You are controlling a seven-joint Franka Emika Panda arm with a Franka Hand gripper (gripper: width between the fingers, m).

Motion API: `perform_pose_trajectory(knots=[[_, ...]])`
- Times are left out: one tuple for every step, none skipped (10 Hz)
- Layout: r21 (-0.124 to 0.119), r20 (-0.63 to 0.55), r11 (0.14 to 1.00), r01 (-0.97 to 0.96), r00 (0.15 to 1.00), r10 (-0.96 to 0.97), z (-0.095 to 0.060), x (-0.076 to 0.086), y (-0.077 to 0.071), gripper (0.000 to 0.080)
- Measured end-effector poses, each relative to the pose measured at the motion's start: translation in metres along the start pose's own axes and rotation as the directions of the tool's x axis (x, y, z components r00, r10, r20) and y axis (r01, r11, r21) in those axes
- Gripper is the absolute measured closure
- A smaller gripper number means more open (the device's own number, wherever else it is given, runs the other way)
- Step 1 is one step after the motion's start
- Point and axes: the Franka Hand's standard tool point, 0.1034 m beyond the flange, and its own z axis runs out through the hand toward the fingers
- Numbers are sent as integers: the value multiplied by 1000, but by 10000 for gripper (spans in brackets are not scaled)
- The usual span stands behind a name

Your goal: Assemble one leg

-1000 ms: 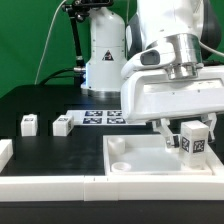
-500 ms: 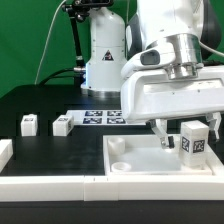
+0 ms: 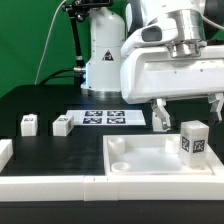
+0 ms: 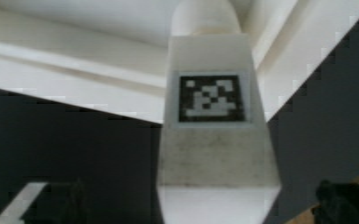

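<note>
A white leg (image 3: 194, 140) with a black-and-white tag stands upright at the front corner of the large white panel (image 3: 140, 165), on the exterior view's right. My gripper (image 3: 188, 110) is open just above it, with one finger on each side and neither touching the leg. In the wrist view the leg (image 4: 211, 110) runs up the middle with its tag facing the camera. A dark fingertip (image 4: 348, 200) shows apart from it at the edge.
Two more small white legs (image 3: 29, 124) (image 3: 62, 125) lie on the black table at the exterior view's left. Another white block (image 3: 5, 152) is at the left edge. The marker board (image 3: 103, 117) lies behind them. A white border strip (image 3: 60, 185) runs along the front.
The gripper has opened, let go of the leg and risen. The leg stays upright at the panel's corner.
</note>
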Motion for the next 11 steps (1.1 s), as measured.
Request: perform_pose_trajectory(knots=[[1,3,1000,0,1000,0,0,0,0,151],[22,88,1000,-3,996,1,2,-7,-5,151],[47,199,999,-10,980,1,1,-8,-10,151],[54,267,998,-22,964,7,1,-6,-8,151],[62,331,998,-29,944,7,2,-7,-5,151],[79,434,996,-45,901,6,0,-10,-7,151],[90,502,994,-56,865,3,0,-7,-9,151],[95,516,994,-58,856,1,4,0,-10,151],[91,500,994,-59,866,6,6,3,-8,151],[89,500,994,-62,866,10,6,3,-7,151],[89,497,994,-57,868,5,7,3,-4,151]])
